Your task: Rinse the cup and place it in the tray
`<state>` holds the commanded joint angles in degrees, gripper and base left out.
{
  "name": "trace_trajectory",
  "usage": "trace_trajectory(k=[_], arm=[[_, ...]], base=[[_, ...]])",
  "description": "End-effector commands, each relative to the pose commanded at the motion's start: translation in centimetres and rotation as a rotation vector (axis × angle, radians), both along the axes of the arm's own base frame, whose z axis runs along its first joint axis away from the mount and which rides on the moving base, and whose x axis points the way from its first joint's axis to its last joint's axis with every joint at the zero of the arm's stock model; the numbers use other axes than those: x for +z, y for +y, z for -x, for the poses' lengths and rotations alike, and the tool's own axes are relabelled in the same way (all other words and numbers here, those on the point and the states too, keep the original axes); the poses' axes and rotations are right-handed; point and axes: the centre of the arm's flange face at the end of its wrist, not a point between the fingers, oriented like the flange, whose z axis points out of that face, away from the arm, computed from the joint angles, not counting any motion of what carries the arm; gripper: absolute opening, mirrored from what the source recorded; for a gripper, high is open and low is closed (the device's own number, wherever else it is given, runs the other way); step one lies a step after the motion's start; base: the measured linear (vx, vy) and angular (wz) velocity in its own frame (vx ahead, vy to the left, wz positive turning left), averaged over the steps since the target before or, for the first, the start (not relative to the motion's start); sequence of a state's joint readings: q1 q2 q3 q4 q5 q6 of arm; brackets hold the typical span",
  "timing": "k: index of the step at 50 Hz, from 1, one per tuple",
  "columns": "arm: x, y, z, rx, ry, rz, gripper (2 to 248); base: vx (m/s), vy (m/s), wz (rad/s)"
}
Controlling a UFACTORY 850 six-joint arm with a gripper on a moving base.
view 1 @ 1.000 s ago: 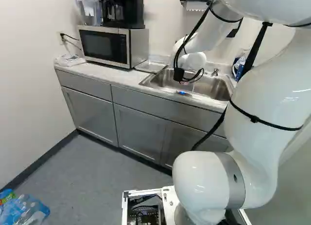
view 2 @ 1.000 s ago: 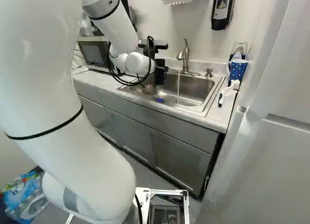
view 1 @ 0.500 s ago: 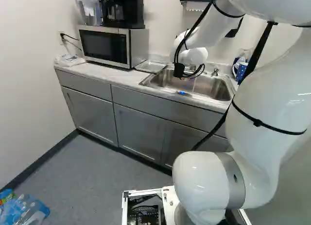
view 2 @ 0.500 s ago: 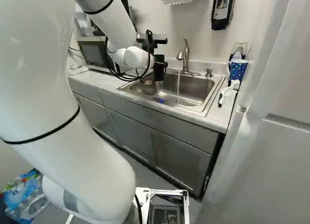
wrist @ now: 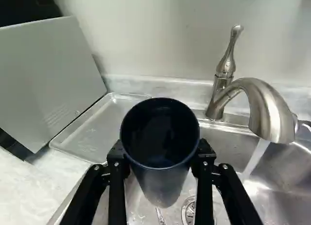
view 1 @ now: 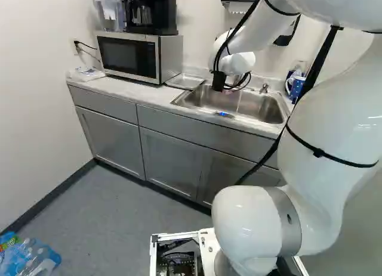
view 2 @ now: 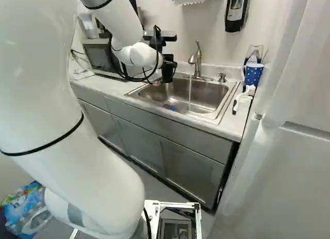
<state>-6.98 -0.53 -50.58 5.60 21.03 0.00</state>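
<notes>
"Shifting since the earlier views: just the arm, which is carrying the cup up and away toward the corner of the sink beside the tray. Our base is staying put."

"And the tool?"

"Grasping the cup; both fingers are pressing its sides. It's hanging over the sink, mouth up, long axis running near upright."

"Where is the tray lying?"

"Taking twelve as straight ahead of the tool, it's lying near ten o'clock, on the desk between sink and microwave. The faucet is standing toward two, water running at three."

"Is rinsing finishing?"

"Probably; the cup is hanging outside the stream. I'm expecting a ten o'clock move, clearing the sink's lip without tipping. No second arm is competing."

"Is any lettering showing?"

"I'm finding none readable on cup or tray."
</notes>
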Motion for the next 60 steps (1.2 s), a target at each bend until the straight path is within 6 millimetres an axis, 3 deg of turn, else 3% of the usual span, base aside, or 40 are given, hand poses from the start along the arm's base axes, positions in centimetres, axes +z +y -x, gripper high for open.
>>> trace_trajectory(k=[51,60], arm=[[4.9,1.2,-1.4,0.031,-0.016,-0.004,126],[4.9,1.2,-1.4,0.031,-0.016,-0.004,126]], base=[[0.000,0.000,0.000],[0.000,0.000,0.000]])
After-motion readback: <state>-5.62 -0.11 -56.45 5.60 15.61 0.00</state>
